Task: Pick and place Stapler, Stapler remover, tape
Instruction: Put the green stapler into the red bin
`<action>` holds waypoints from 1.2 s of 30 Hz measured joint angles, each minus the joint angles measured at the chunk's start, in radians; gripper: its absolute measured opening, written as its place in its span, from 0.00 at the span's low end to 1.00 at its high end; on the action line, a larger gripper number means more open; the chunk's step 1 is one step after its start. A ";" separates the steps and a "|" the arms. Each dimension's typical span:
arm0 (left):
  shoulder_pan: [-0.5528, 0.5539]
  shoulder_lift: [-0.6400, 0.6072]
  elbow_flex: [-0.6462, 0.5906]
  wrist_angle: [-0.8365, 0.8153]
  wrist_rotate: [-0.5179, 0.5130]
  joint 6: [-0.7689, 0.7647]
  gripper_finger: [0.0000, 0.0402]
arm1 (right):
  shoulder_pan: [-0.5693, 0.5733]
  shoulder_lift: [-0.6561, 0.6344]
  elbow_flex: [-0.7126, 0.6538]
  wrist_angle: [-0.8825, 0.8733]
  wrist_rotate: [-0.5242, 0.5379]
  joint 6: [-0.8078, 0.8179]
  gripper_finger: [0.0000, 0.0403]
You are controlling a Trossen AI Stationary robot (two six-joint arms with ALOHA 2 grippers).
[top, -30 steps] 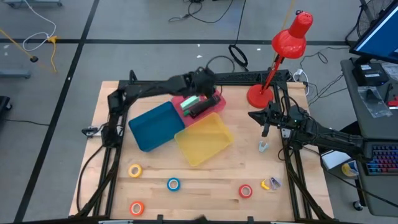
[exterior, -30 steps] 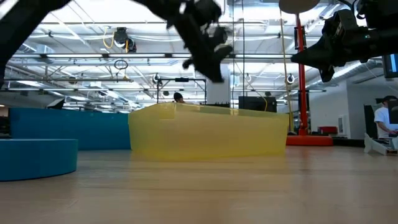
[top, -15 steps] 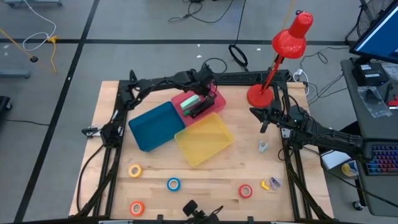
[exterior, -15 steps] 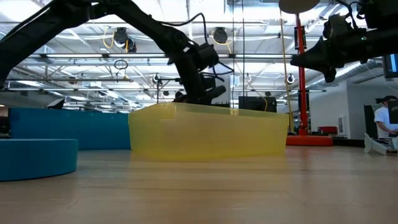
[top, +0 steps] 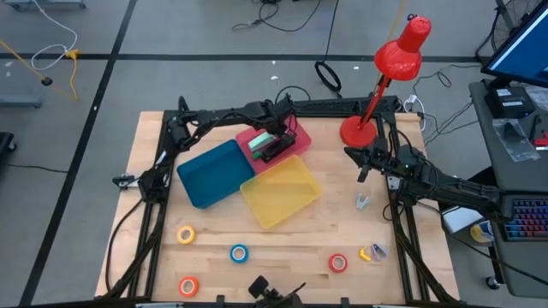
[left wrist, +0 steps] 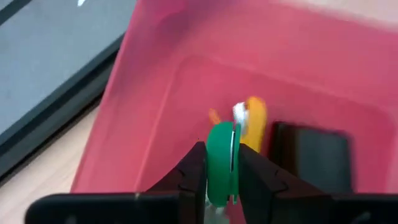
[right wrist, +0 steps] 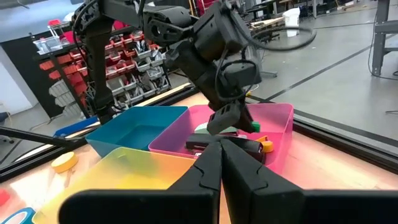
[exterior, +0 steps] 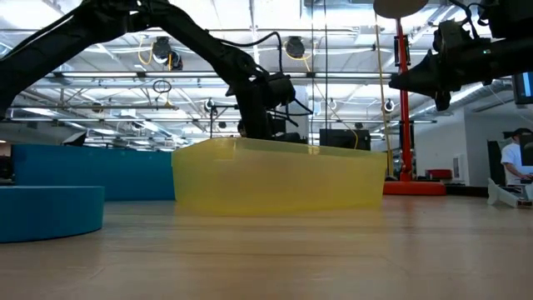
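Four small tape rolls (top: pixel 238 253) lie as flat rings on the pale wood table (top: pixel 145 171) nearest the front edge. Farther back, the left gripper (left wrist: pixel 220 175) clamps a rounded green object (left wrist: pixel 219 163) down inside the glossy pink bin (left wrist: pixel 155 93). The right gripper (right wrist: pixel 221 160) hangs pressed together, empty, over the table's right side.

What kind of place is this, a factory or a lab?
Probably a robotics lab or workshop: two robot arms on a wooden table, a red desk lamp, and racks of red parts bins behind.
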 joint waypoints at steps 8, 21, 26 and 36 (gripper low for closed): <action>0.018 -0.002 0.001 0.019 -0.004 -0.028 0.14 | 0.000 0.000 0.000 0.000 -0.001 0.023 0.00; 0.046 -0.002 0.001 0.011 0.084 -0.061 0.14 | 0.000 0.000 0.000 0.000 -0.001 0.023 0.00; 0.068 0.005 0.001 0.000 0.109 -0.083 0.18 | 0.000 0.000 0.000 0.000 -0.001 0.023 0.00; 0.090 0.005 0.001 0.011 0.181 -0.080 0.19 | 0.000 0.000 0.000 0.000 -0.001 0.034 0.00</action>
